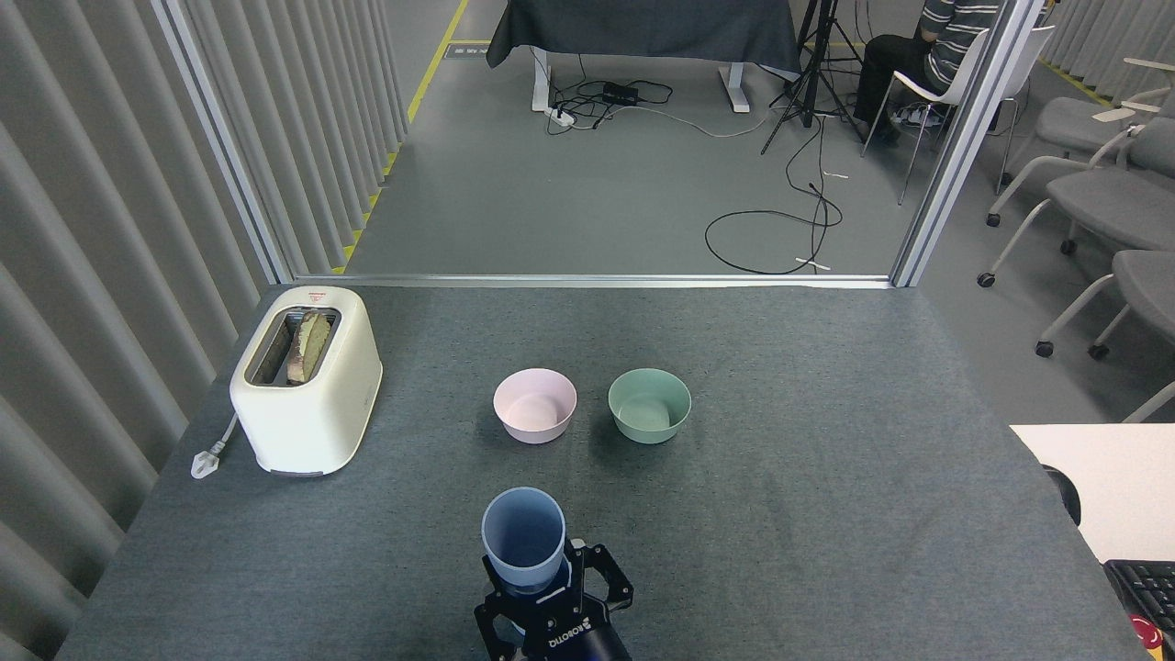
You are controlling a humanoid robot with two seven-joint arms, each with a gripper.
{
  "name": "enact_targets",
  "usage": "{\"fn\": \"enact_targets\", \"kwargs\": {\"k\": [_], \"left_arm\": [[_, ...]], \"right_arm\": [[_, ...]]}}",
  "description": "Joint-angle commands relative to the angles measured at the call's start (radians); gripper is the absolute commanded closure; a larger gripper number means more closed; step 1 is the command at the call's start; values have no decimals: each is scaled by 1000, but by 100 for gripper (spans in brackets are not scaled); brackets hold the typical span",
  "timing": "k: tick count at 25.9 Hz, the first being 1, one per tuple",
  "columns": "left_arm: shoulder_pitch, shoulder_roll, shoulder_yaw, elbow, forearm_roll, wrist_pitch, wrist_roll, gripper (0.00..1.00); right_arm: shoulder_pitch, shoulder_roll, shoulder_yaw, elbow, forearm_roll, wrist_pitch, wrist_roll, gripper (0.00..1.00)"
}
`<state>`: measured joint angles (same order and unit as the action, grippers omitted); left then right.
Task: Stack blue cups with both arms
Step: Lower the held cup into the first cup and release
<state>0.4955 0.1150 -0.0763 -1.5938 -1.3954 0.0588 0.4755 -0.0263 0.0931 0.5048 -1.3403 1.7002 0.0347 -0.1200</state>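
One pale-blue cup (523,535) is held upright near the table's front edge, its open mouth facing up. My right gripper (540,586) comes in from the bottom edge and is shut on this cup's lower part, black fingers (613,578) on either side of it. The second blue cup is hidden beneath the held cup and the gripper. My left gripper is out of view.
A pink bowl (535,405) and a green bowl (649,405) sit side by side behind the cup. A cream toaster (306,377) with bread in it stands at the left. A white desk corner (1102,477) lies to the right.
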Motion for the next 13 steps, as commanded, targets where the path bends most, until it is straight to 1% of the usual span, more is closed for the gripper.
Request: {"fn": "enact_targets", "kwargs": {"k": [1, 5, 8, 9, 12, 13], "left_arm": [[0, 0, 3, 0, 0, 0, 0, 0], [3, 2, 3, 0, 0, 0, 0, 0], [3, 2, 4, 0, 0, 0, 0, 0], [3, 2, 9, -2, 0, 0, 0, 0], [5, 2, 15, -3, 0, 0, 0, 0], [5, 2, 16, -3, 0, 0, 0, 0]], "right_arm": [[2, -1, -6, 4, -2, -1, -1, 31], [3, -1, -8, 7, -2, -1, -3, 30], [3, -1, -8, 10, -2, 1, -3, 25], [3, -1, -8, 12, -2, 1, -3, 21], [6, -3, -8, 12, -4, 5, -3, 5], [13, -3, -8, 12, -4, 5, -4, 2]]}}
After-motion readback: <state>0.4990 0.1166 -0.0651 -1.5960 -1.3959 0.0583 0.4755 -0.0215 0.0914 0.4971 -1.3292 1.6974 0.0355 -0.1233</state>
